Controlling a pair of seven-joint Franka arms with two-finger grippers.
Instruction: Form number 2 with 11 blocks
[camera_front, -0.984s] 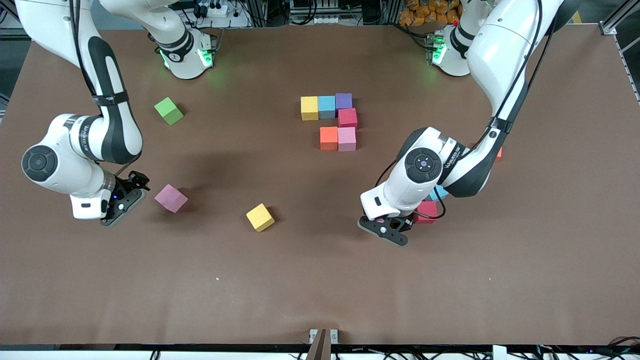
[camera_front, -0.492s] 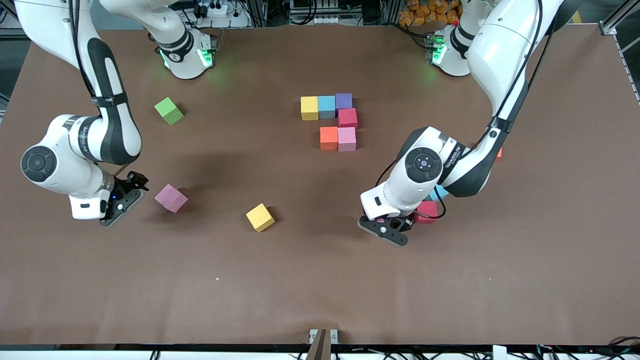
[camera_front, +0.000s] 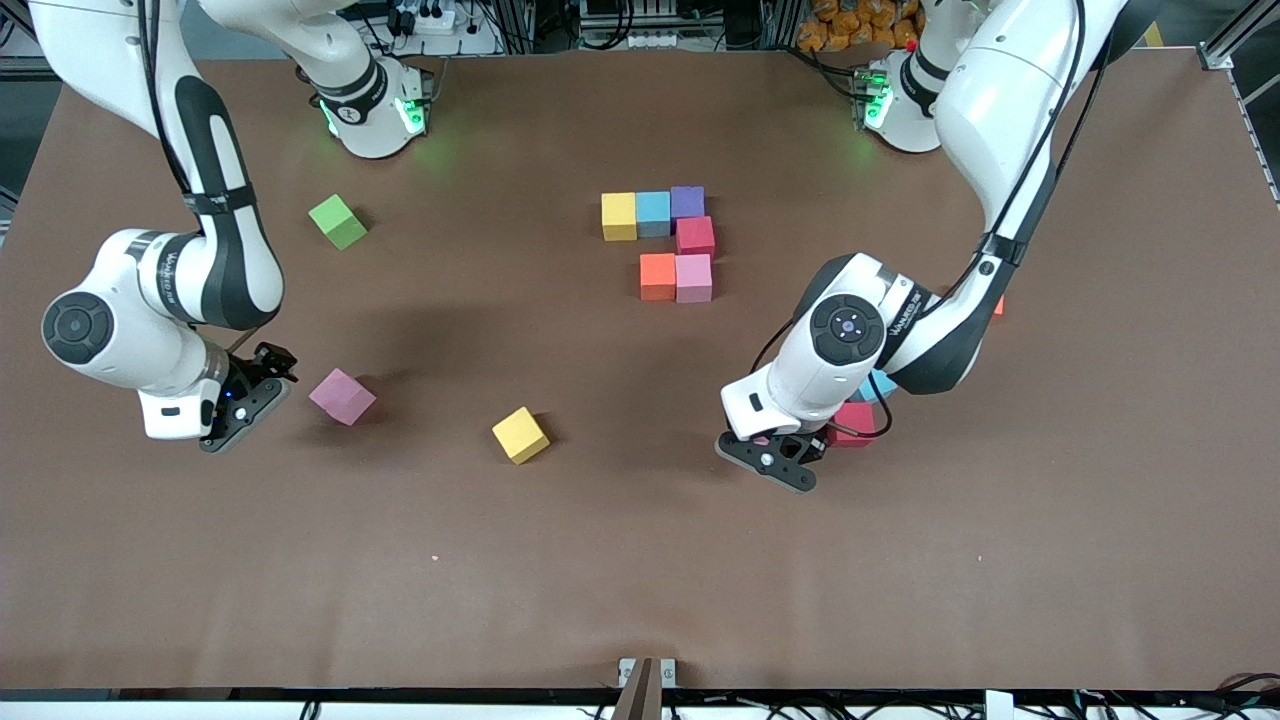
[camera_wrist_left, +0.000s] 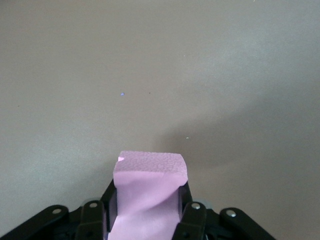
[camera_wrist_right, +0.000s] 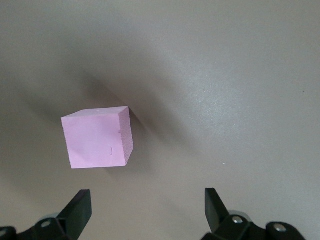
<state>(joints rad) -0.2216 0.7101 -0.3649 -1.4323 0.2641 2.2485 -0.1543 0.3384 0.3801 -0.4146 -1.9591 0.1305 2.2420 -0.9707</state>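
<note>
1. The left gripper (camera_wrist_left: 147, 220) is clamped on a pink block (camera_wrist_left: 148, 192) above bare table (camera_front: 640, 560), toward the left arm's end.
2. The right gripper (camera_wrist_right: 147, 212) waits with fingers spread wide (nothing between them) over a loose pink cube (camera_front: 342, 396).
3. The partial number 2 (camera_front: 665, 240) is six touching cubes mid-table; a yellow cube (camera_front: 520, 435) lies nearer the camera.

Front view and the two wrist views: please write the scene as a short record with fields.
digit so far: six cubes, three rows, joined
left gripper: shut on a pink cube, near the red cube
right gripper: open, beside a loose pink cube
other loose cubes: yellow cube; green cube
</note>
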